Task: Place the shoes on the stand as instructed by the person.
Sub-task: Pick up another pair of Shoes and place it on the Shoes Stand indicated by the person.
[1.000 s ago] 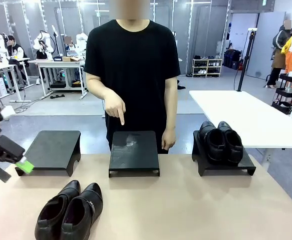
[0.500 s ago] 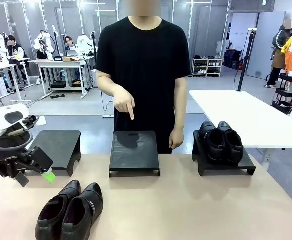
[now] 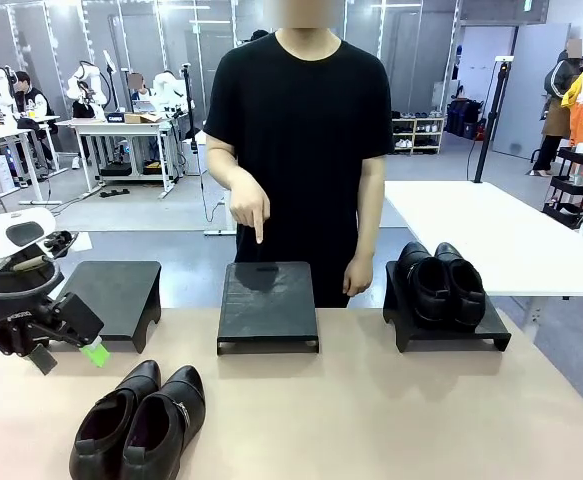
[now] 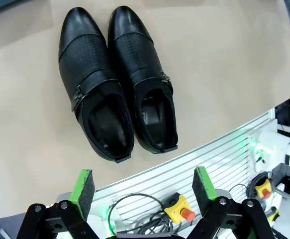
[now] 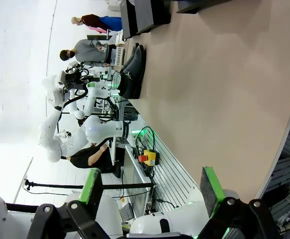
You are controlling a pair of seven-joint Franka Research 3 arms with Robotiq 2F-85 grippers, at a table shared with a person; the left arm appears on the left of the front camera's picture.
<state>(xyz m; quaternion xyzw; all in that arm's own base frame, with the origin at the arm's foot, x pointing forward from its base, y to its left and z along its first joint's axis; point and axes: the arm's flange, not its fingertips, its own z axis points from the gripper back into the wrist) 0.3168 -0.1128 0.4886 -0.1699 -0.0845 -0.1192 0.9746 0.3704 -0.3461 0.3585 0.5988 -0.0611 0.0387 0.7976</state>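
Two risks from here: the person [image 3: 301, 130] points down at the middle stand [image 3: 268, 303] at 12 o'clock, but the bare stand [image 3: 111, 297] at 10 o'clock lies nearer the left hand [image 4: 145, 191], inviting a wrong drop. Also, the buckle pair [image 3: 139, 425] lies shoe against shoe, so fingers closing on one could shove the other. That pair sits on the worktop [image 3: 391, 420] at 7 o'clock, glossy black, metal buckles, toes toward the person; the plain pair [image 3: 441, 283] occupies the 2 o'clock stand [image 3: 451, 337]. Left hand at 9 o'clock, fingers apart, empty; right hand [image 5: 152, 191] likewise apart.
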